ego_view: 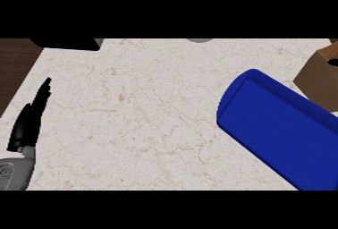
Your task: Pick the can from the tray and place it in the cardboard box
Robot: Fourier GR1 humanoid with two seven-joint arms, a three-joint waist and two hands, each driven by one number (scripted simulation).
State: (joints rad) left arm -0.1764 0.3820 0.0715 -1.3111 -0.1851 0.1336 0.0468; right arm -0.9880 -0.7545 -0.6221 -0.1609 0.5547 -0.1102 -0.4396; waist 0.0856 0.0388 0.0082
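left robot hand (30,118) fingers straight, left edge | blue tray (277,129) right

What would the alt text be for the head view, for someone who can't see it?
A blue tray lies at the right of a pale marble counter, with no can visible on it. A cardboard box sits beyond it at the right edge. The robot's left hand rests open at the left edge, fingers up.

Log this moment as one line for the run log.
left hand: open, resting at left edge | right hand: not in view | blue tray: right side, no can visible | cardboard box: far right, partly cut off
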